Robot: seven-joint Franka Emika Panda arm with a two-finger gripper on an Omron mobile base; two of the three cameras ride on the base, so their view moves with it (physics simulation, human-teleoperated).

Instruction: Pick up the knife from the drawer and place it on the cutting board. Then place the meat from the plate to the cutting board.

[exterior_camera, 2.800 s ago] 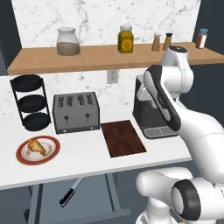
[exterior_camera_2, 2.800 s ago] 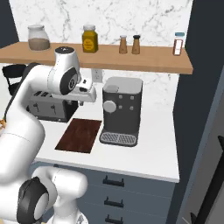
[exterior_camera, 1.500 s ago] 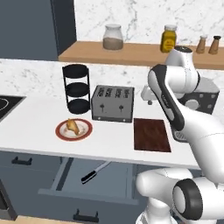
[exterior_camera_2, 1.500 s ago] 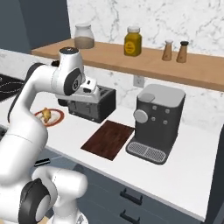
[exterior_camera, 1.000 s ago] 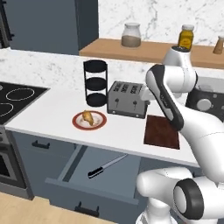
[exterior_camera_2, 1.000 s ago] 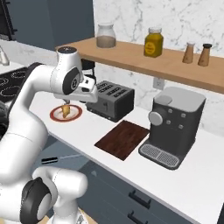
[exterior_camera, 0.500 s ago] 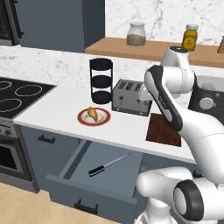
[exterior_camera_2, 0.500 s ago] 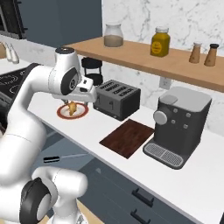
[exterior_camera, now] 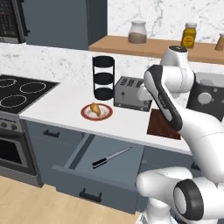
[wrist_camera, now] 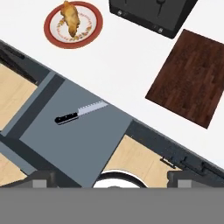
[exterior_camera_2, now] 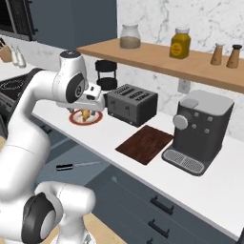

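Dark-fingered, the gripper point(exterior_camera_2: 97, 106) hung high above the counter with its jaws spread wide, holding nothing. Below it the knife point(wrist_camera: 81, 112) lay flat in the pulled-out drawer point(wrist_camera: 70, 140). On the counter sat the plate point(wrist_camera: 57, 35) bearing the meat point(wrist_camera: 71, 18), well apart from the cutting board point(wrist_camera: 189, 83) beside the toaster point(exterior_camera: 131, 92).

The drawer point(wrist_camera: 83, 144) is blue-grey inside; its front carries a black bar handle point(exterior_camera: 90, 195). The knife point(wrist_camera: 81, 112) has a black handle and a silver blade, its edge perhaps serrated. The plate point(wrist_camera: 52, 34) shows a red-orange rim around white, under the golden-brown meat point(wrist_camera: 71, 18). The cutting board point(wrist_camera: 191, 76) is dark reddish-brown with visible grain. The counter point(wrist_camera: 127, 74) is white.
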